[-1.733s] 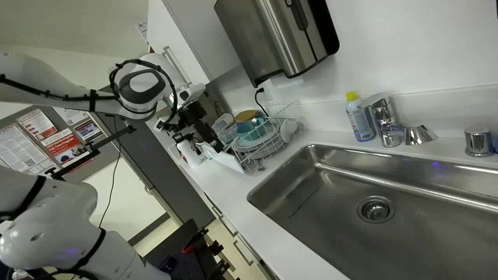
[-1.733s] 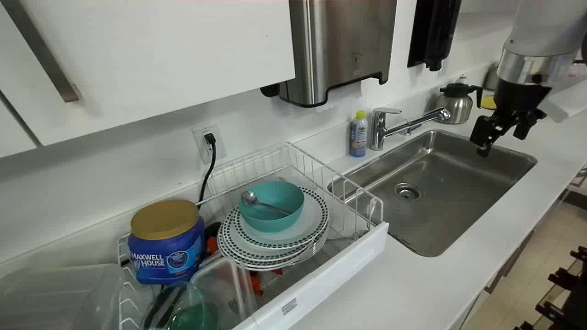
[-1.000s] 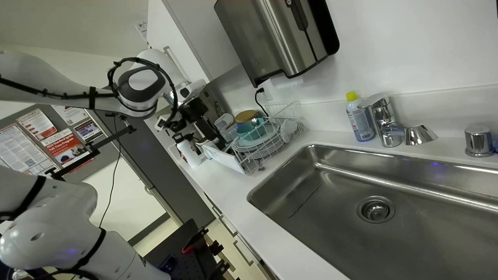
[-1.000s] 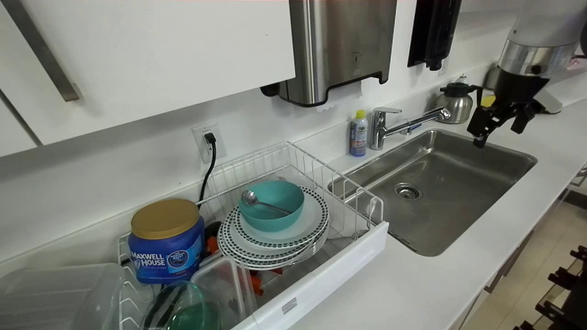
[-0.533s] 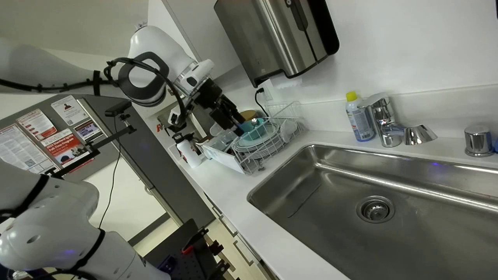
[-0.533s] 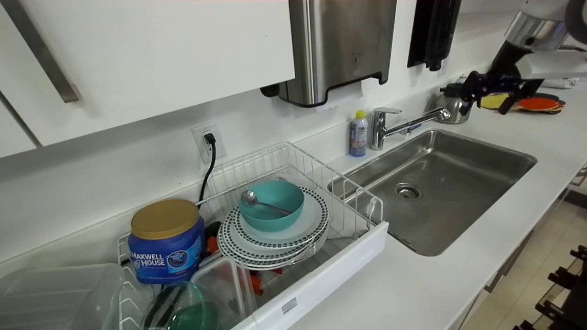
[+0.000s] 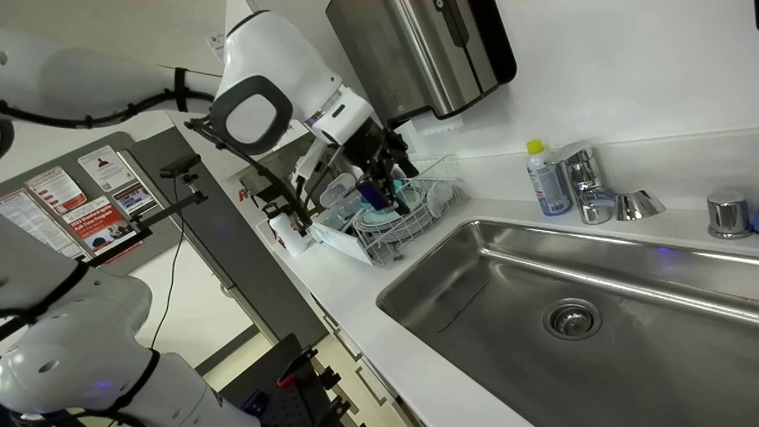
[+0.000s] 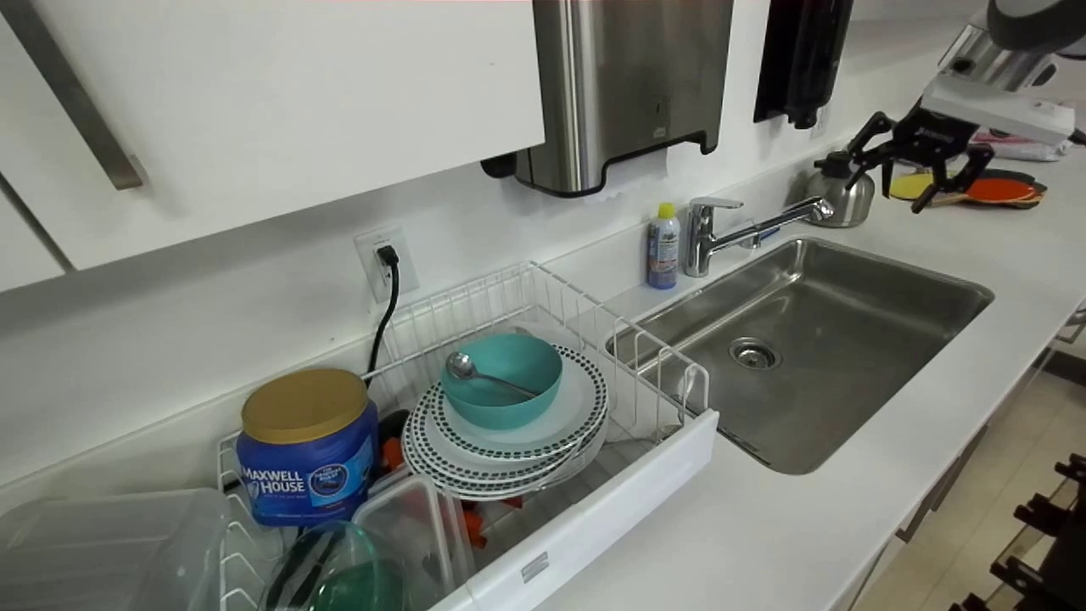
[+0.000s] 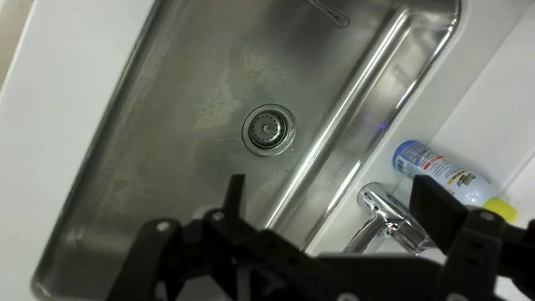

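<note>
Tabletop: white; laid flat along the wall.
Arm: white, jointed; held above the level of the tabletop.
Sink: rectangular, steel; set into the tabletop, seen beneath the jaws in the wrist view.
Dish rack: white wire with a solid front panel; set beside the sink.
Wall dispenser: metal-faced; mounted above the tabletop.
Plates: dark-patterned rims; stacked flat in the dish rack.
Faucet: chrome; fitted between the sink and the wall, spout directed away from the dish rack.
Jug: metal with a dark top; stood near the faucet, partly covered by the jaws in an exterior view.
Coffee tub: blue with a brown lid; stood upright at the dish rack, near the plates.
Jaws: spread wide; held in the air and pointed down toward the sink and faucet, apart from both.
Bowl: teal; rested upright on the top plate.
Spray can: blue and white with a yellow cap; stood upright beside the faucet.
Strainer: perforated; seated in the sink bottom.
Spoon: laid in the bowl.
Thin metal piece: located in the sink; cut off by the wrist view's edge, kind not discernible.
</note>
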